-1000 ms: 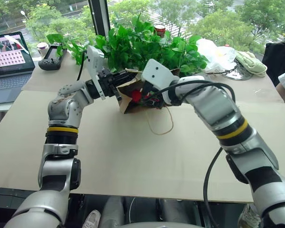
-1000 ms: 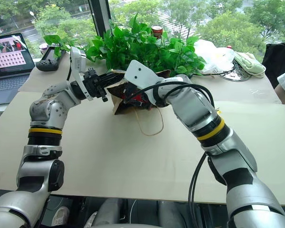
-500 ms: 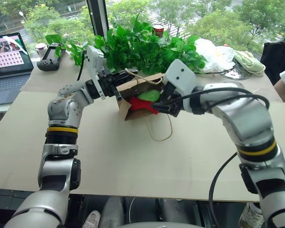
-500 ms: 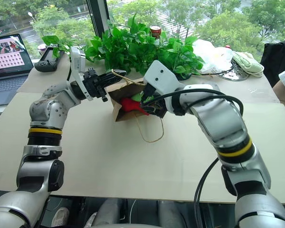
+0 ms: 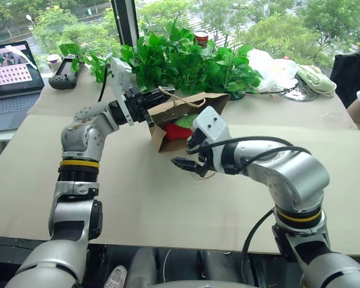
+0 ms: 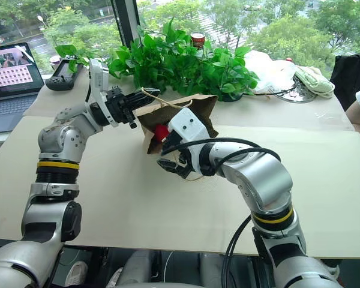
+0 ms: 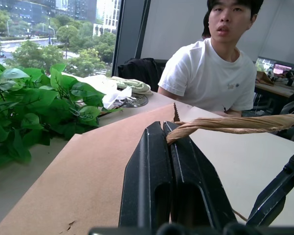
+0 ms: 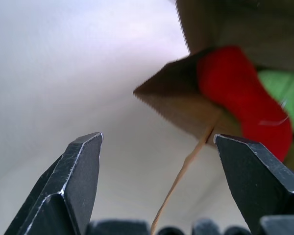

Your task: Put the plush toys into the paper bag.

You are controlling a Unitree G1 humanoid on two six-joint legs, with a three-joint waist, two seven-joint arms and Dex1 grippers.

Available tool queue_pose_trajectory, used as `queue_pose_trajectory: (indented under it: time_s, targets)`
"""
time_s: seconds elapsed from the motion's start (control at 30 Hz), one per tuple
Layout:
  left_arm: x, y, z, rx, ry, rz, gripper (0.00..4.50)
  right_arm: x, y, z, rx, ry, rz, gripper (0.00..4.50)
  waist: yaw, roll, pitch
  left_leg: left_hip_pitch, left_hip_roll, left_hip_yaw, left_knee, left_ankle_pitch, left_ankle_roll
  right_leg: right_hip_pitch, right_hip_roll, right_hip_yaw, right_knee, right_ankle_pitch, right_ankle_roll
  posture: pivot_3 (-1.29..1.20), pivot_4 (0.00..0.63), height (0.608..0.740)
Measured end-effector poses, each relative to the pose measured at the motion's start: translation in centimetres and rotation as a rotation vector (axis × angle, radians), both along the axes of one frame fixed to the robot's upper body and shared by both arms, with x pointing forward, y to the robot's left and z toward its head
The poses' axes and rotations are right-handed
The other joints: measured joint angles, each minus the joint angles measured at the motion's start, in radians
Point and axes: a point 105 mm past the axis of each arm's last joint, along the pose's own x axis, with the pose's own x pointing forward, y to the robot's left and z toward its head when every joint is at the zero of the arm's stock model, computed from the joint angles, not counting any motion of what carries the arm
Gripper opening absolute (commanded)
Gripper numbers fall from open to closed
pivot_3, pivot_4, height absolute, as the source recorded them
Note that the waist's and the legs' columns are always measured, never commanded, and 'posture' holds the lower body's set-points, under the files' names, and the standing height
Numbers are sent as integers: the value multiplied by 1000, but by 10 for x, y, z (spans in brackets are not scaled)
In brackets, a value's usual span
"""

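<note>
The brown paper bag (image 5: 195, 106) lies on its side on the table, mouth toward me. Inside the mouth I see both plush toys, the red one (image 5: 176, 131) in front and the green one (image 5: 186, 122) behind it. My left gripper (image 5: 147, 111) is shut on the bag's upper rim and holds the mouth up; in the left wrist view the fingers (image 7: 152, 161) pinch the paper edge (image 7: 225, 125). My right gripper (image 5: 187, 158) hangs open and empty just in front of the mouth, above a string handle (image 8: 183, 169). Past its tips show the red toy (image 8: 240, 93) and the green toy (image 8: 284, 93).
A row of leafy plants (image 5: 186, 57) stands right behind the bag. A laptop (image 5: 9, 75) and a black controller (image 5: 65, 73) are at the far left. A white plastic bag (image 5: 270, 66) and a pale green cloth (image 5: 316, 78) lie far right. A person (image 7: 210, 73) sits beyond the table.
My right gripper has drawn back out of the bag's mouth, toward me and lower, still open. The red toy stays inside the bag. The left gripper has kept its grip and place.
</note>
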Motion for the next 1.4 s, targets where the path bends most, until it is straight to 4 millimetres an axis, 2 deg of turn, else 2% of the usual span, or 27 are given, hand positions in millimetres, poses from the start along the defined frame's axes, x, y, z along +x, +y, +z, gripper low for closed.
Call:
queue_pose_trajectory:
  time_s: [0.23, 0.33, 0.43, 0.53, 0.63, 0.67, 0.9, 1.1, 1.23, 1.4]
  targets:
    - [1, 0, -1, 0, 7, -1, 0, 6, -6, -18, -50, 37, -61, 4036, -2, 0, 0, 0, 0, 0, 0, 0, 0, 0, 0, 0, -2, 0, 0, 0, 150, 713]
    - [1, 0, -1, 0, 7, -1, 0, 10, -8, -25, -63, 48, -86, 3362, -1, 0, 0, 0, 0, 0, 0, 0, 0, 0, 0, 0, -2, 0, 0, 0, 150, 713]
    - [1, -1, -1, 0, 7, -2, 0, 11, -4, -32, -67, 62, -86, 2186, -2, 0, 0, 0, 0, 0, 0, 0, 0, 0, 0, 0, -2, 0, 0, 0, 150, 713]
    - [1, -1, -1, 1, 6, -5, 0, 14, -3, -32, -63, 47, -95, 1294, -1, 0, 0, 0, 0, 0, 0, 0, 0, 0, 0, 0, -2, 0, 0, 0, 150, 713]
    - [1, -1, -1, 1, 7, -7, 0, 16, -3, -32, -60, 42, -101, 197, -1, 0, 0, 0, 0, 0, 0, 0, 0, 0, 0, 0, -2, 0, 0, 0, 150, 713]
    - [1, -1, -1, 1, 7, -7, 0, 16, -2, -32, -58, 39, -101, 35, -1, 0, 0, 0, 0, 0, 0, 0, 0, 0, 0, 0, -2, 0, 0, 0, 150, 713]
    - [1, -1, -3, 0, 14, -5, 0, 19, -6, -32, -36, 37, -128, 35, -1, 0, 0, 0, 0, 0, 0, 0, 0, 0, 0, 0, -2, 0, 0, 0, 150, 713]
    - [1, -1, -3, -3, 17, -8, 0, 25, -14, -19, 21, -18, -158, 35, -1, 0, 0, 0, 0, 0, 0, 0, 0, 0, 0, 0, -2, 0, 0, 0, 150, 713]
    - [2, -8, -1, -27, 23, -19, 0, 27, -30, -2, 36, -106, -181, 35, 3, 0, 0, 0, 0, 0, 0, 0, 0, 0, 0, 0, -2, 0, 0, 0, 150, 713]
    - [4, -17, 7, -179, 91, -2, 0, 14, -51, 41, 30, -291, -139, 35, 2, 0, 0, -1, -1, -1, 0, 0, 0, 0, 0, 0, -3, 0, 0, 0, 150, 713]
